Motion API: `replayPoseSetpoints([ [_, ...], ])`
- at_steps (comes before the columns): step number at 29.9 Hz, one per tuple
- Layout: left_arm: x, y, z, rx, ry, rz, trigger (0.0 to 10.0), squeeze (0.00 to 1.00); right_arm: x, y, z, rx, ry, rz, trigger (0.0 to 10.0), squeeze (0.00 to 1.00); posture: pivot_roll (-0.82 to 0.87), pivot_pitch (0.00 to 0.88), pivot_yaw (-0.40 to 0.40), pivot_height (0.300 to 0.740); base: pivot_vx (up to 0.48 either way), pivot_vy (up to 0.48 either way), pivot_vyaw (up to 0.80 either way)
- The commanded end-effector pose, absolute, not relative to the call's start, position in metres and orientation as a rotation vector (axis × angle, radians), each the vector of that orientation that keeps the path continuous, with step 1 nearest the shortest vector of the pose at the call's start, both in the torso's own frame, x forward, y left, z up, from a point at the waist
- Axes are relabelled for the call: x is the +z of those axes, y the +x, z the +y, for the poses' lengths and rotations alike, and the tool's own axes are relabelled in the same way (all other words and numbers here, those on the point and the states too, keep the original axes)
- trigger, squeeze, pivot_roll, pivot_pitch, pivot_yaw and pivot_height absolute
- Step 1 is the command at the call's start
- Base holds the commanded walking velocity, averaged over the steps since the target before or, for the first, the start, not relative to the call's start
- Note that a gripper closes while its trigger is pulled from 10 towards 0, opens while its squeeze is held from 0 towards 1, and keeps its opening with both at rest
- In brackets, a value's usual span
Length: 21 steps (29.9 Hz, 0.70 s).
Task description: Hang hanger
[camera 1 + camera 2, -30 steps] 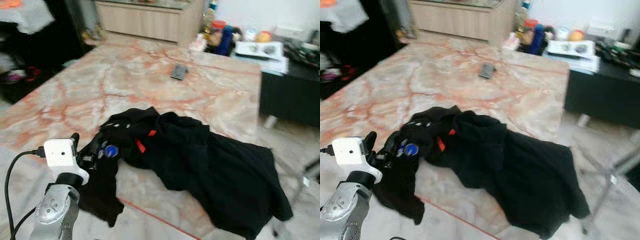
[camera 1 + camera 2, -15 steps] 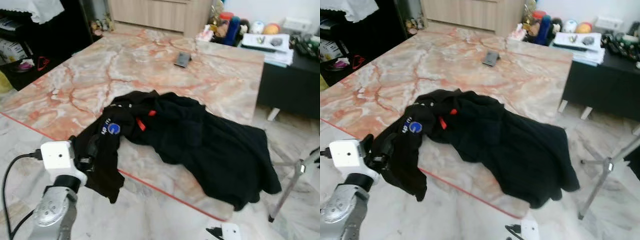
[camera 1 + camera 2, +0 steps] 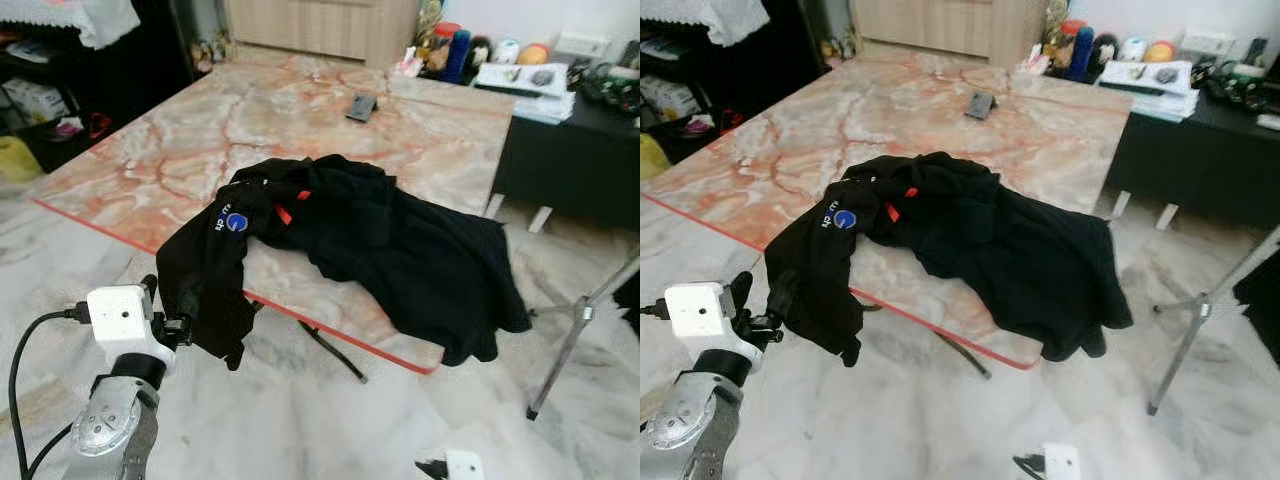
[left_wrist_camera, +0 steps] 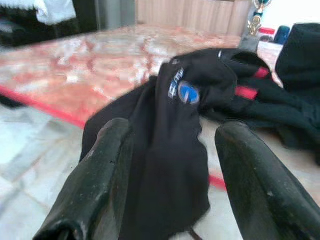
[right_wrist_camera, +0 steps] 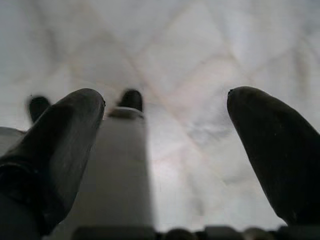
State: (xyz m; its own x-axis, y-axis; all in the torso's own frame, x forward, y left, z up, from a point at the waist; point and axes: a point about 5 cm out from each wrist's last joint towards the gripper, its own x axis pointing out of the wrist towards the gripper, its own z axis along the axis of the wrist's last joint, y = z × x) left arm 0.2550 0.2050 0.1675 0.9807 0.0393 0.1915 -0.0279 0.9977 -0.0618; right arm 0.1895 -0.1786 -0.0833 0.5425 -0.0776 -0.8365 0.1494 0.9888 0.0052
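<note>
I see the marble table (image 3: 300, 110) carrying a black jacket (image 3: 380, 240) that spills over its near edge, one sleeve hanging down at the near left. No hanger visible to me. My left gripper (image 4: 170, 200) sits just in front of that sleeve, fingers apart, empty. My right gripper (image 5: 165, 165) hangs over the floor (image 5: 190, 75), fingers spread.

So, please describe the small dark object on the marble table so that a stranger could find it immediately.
Start from the large pink-veined marble table with the black jacket spread on its near edge. Look to the far side, towards the wooden cabinet. There the small dark phone-like object sits alone on bare marble, well apart from the jacket.
</note>
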Motion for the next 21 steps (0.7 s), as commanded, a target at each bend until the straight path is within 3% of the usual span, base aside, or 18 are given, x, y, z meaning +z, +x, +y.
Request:
replayPoseSetpoints([
  [1,0.164,0.253,0.213,0.068,-0.063,-0.183,10.0,0.00,-0.087,0.183,-0.173,-0.128,0.092,1.015,10.0,0.00,0.15,0.163,-0.016,0.740,0.000,0.000,0.00],
  [14,0.094,0.248,0.252,0.163,-0.174,0.094,10.0,0.00,-0.087,0.183,-0.172,-0.130,0.096,1.014,10.0,0.00,0.15,0.161,-0.014,0.740,0.000,0.000,0.00],
  [17,0.032,0.240,0.261,0.178,-0.155,0.338,10.0,0.00,-0.087,0.183,-0.172,-0.128,0.097,1.014,10.0,0.00,0.15,0.158,-0.018,0.740,0.000,0.000,0.00],
  [18,0.032,0.240,0.261,0.178,-0.155,0.338,10.0,0.00,-0.087,0.183,-0.172,-0.128,0.097,1.014,10.0,0.00,0.15,0.158,-0.018,0.740,0.000,0.000,0.00],
  [19,0.003,0.233,0.257,0.174,-0.148,0.467,10.0,0.00,-0.087,0.183,-0.172,-0.128,0.099,1.013,10.0,0.00,0.14,0.155,-0.019,0.740,0.000,0.000,0.00],
  [21,-0.005,0.230,0.255,0.175,-0.151,0.503,10.0,0.00,-0.087,0.183,-0.172,-0.129,0.101,1.013,10.0,0.00,0.14,0.154,-0.019,0.740,0.000,0.000,0.00],
])
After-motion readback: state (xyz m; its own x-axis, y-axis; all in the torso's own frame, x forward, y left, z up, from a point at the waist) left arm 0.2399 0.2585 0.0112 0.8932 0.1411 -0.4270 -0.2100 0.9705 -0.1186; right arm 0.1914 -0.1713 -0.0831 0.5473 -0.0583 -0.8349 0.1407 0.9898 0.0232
